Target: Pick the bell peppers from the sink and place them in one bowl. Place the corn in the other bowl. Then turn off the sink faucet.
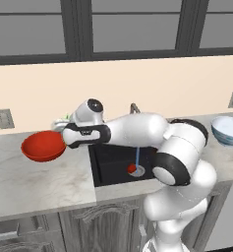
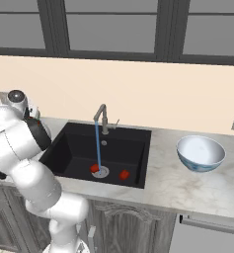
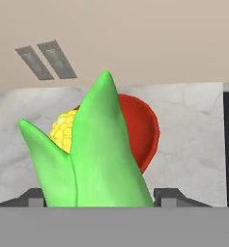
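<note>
The gripper [image 3: 97, 205] pinches the corn [image 3: 94, 149] between its fingers and holds it just beside the red bowl [image 1: 43, 145] on the counter [image 1: 34, 179], seemingly to drop it in there.

Two red bell peppers [image 2: 95, 168] [image 2: 124, 174], one ear of corn [image 3: 94, 149], two bowls: one red bowl [image 1: 43, 146], one white-and-blue bowl [image 2: 200, 153]. One faucet [image 2: 103, 118], one sink [image 2: 74, 143].
</note>
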Tool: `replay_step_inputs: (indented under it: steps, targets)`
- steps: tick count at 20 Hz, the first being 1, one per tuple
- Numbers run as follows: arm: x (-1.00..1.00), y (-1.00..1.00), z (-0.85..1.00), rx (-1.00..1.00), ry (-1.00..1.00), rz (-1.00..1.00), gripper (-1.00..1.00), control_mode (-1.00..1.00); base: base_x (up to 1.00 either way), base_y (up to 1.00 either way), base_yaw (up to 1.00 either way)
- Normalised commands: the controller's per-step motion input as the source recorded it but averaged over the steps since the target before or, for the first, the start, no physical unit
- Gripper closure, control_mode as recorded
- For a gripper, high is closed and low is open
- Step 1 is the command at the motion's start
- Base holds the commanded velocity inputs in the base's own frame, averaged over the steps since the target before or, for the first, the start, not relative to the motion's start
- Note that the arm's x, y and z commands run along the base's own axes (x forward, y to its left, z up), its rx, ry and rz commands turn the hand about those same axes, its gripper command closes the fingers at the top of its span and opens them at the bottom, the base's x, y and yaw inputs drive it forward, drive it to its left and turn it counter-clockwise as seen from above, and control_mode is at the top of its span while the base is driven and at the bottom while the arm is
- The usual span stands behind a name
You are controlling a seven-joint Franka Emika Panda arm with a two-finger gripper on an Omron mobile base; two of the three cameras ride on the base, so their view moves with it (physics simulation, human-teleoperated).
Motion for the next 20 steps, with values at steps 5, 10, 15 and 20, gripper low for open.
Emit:
replay_step_inputs:
  steps: [5, 10, 15, 20]
  targets:
    - [0.42, 0.41, -0.28, -0.03, 0.10, 0.00, 1.00, -1.00, 0.00, 0.00, 0.00]
    - [0.41, 0.50, -0.32, -0.06, 0.09, 0.00, 1.00, -1.00, 0.00, 0.00, 0.00]
    - [0.49, 0.49, -0.39, -0.07, 0.11, 0.00, 1.00, -1.00, 0.00, 0.00, 0.00]
    - [0.61, 0.39, -0.23, -0.02, 0.06, 0.00, 1.00, -1.00, 0.00, 0.00, 0.00]
